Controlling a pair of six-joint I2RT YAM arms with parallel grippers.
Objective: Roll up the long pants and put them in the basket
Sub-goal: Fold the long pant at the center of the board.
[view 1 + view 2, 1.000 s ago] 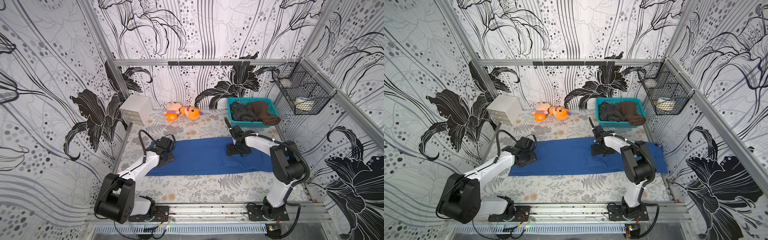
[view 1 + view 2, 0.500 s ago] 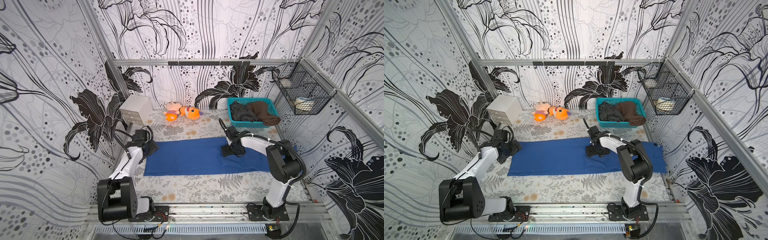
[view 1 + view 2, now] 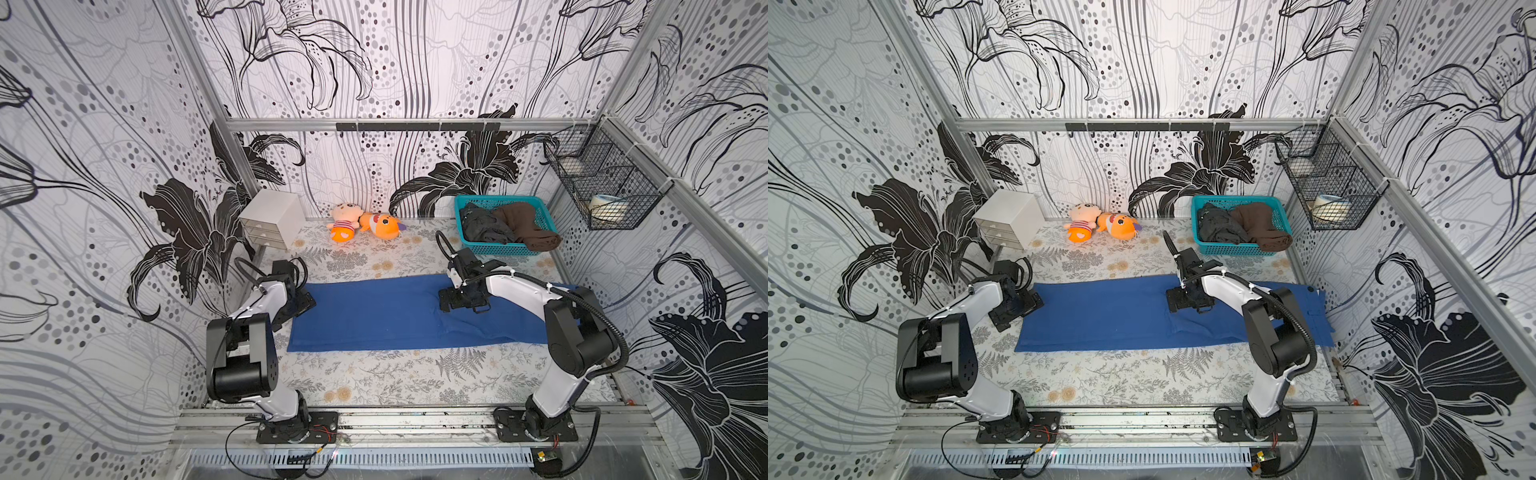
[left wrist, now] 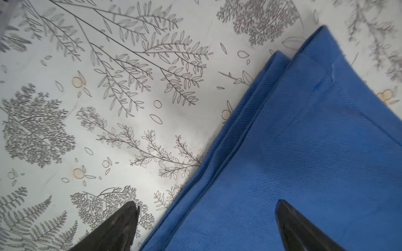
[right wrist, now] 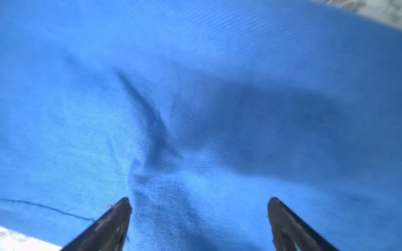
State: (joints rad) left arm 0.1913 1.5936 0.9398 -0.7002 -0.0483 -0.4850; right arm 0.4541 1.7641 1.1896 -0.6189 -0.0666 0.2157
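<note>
Far left: the black two-finger left gripper (image 3: 300, 300) sits at the table's 9 o'clock end, fingers spread wide with nothing between them. In its wrist view (image 4: 207, 204) one finger is over bare table and the other over cloth, straddling the hem corner. Contact cannot be told.

Centre: the royal-blue soft-fabric long pants (image 3: 374, 311) lie flat on the fern-printed white tabletop (image 3: 374, 374). They are folded leg on leg into one long band running from 9 to 3 o'clock. The hem shows stacked layers (image 4: 304, 141). The far edge is straight. The near edge runs nearly straight past centre, and the 3 o'clock end reaches the table's side, partly hidden by the arm.

Right of centre: the black two-finger right gripper (image 3: 461, 301) is down on the band, fingers spread (image 5: 199, 198), with a shallow crease between them and nothing pinched.

Room: bare strips of table run along the 6 and 12 o'clock sides. The teal plastic basket (image 3: 503, 249) stands at 1 o'clock, apart from the cloth.
</note>
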